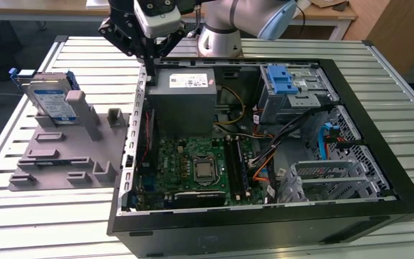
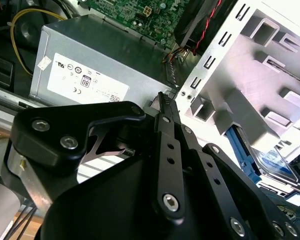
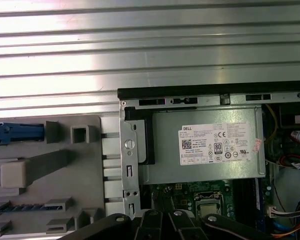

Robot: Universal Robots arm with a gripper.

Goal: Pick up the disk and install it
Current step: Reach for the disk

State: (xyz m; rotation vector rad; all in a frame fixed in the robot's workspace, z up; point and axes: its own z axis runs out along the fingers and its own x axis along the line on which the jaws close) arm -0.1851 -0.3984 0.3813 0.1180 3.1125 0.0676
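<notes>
The disk (image 1: 52, 102) stands upright on its edge in a grey fixture (image 1: 56, 156) at the exterior view's left, outside the open computer case (image 1: 379, 162). It is silver with a white-and-blue label and a blue frame. The first wrist view shows its blue edge (image 3: 17, 132), and the second wrist view shows part of its label and frame (image 2: 270, 165). My gripper (image 1: 149, 59) hangs above the case's back corner nearest the fixture, by the power supply, apart from the disk. Its black fingers (image 2: 162, 100) are shut together with nothing between them.
A grey power supply box (image 1: 181, 100) with a white sticker sits inside the case at the back. A metal drive cage with a blue latch (image 1: 286, 83) is at the exterior view's right rear. The motherboard (image 1: 196, 170) and loose cables (image 1: 264, 156) lie in the case.
</notes>
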